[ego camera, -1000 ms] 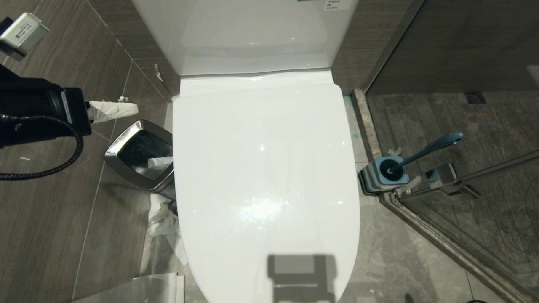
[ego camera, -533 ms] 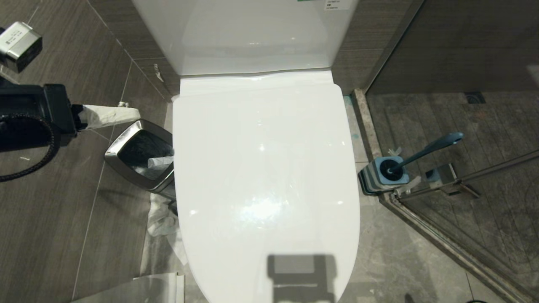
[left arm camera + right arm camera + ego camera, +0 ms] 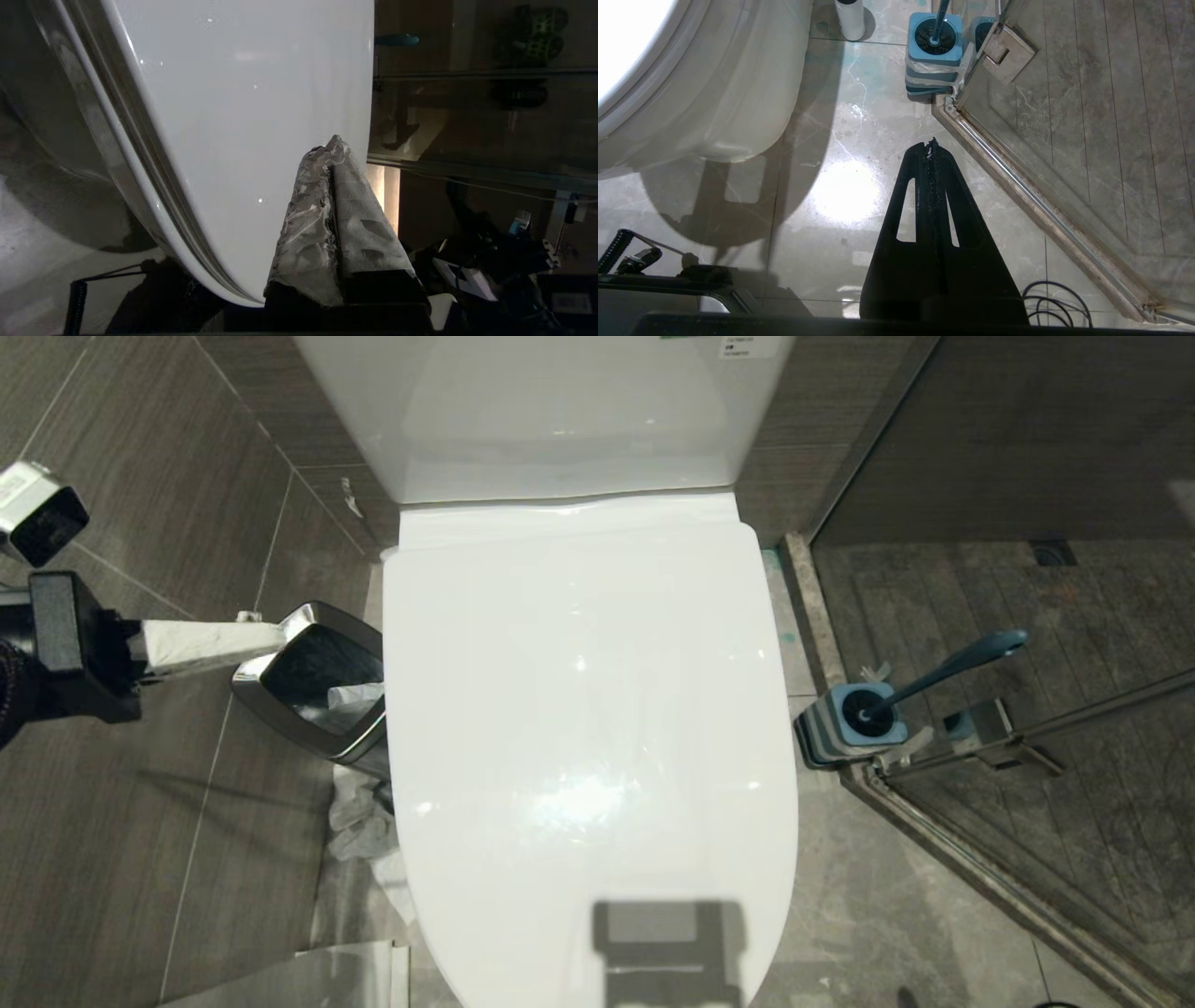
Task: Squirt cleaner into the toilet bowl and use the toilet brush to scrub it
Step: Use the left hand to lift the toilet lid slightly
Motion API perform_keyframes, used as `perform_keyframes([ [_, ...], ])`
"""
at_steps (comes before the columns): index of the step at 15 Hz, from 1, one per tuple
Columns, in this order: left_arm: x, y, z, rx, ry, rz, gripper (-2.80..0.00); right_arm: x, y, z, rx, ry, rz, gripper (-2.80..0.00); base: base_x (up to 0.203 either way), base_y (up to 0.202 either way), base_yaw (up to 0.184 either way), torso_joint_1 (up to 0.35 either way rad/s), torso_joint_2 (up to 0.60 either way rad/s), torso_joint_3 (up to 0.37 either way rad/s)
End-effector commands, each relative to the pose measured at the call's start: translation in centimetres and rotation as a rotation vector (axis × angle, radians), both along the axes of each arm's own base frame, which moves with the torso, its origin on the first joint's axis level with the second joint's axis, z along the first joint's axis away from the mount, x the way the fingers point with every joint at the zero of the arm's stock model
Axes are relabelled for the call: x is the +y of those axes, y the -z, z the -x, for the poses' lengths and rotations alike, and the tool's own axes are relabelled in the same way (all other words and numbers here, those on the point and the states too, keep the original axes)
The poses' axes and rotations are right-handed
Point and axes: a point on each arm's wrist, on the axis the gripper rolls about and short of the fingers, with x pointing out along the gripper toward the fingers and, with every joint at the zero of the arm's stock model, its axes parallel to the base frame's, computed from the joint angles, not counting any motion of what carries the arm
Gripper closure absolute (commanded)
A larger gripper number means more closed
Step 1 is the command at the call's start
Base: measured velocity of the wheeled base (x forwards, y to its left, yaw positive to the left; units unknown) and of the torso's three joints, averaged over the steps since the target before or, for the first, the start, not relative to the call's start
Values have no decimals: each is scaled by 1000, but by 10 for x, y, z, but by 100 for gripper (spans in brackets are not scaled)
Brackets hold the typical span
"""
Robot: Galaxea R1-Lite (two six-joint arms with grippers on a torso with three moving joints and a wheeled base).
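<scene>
The toilet bowl [image 3: 714,93] is covered by its shut white lid [image 3: 588,709], so its inside is hidden. The lid [image 3: 243,116] also fills much of the left wrist view. The toilet brush [image 3: 943,672] leans in its light-blue-topped holder [image 3: 845,723] on the floor to the right of the toilet, and this holder [image 3: 934,51] appears in the right wrist view too. My left gripper [image 3: 271,637], fingers wrapped in white covering, is shut on nothing, left of the toilet by the waste bin's rim. The right gripper [image 3: 930,145] hangs shut over the floor, short of the holder. The cleaner is likely the white cylinder on the floor beside the toilet.
A chrome-rimmed waste bin [image 3: 280,686] stands against the toilet's left side, with crumpled paper [image 3: 359,821] on the floor beside it. A glass shower door with a metal hinge [image 3: 980,723] borders the brush holder. The white cylinder [image 3: 850,18] stands near the toilet's base.
My left arm has moved down the picture, toward the front of the toilet, so its wrapped fingertips now lie by the bin's rim. Toilet, brush and right arm have not moved.
</scene>
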Motion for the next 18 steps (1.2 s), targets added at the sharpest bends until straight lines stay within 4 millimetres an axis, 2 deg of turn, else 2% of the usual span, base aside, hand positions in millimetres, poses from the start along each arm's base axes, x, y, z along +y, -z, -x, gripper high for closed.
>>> perform_keyframes([
  [1,5,13,-1,53,-12,14,0,0,0,0,1,-1,1,0,0,0,0,0,0,0],
  [6,4,36,1,122,-10,25,0,0,0,0,1,-1,1,0,0,0,0,0,0,0],
  [7,4,38,2,124,6,31,-280,0,0,0,1,-1,1,0,0,0,0,0,0,0],
  [11,6,56,5,141,85,81,-280,0,0,0,1,0,1,0,0,0,0,0,0,0],
  [15,8,89,16,96,166,76,-280,0,0,0,1,0,1,0,0,0,0,0,0,0],
  [18,8,102,21,78,186,63,-280,0,0,0,1,0,1,0,0,0,0,0,0,0],
])
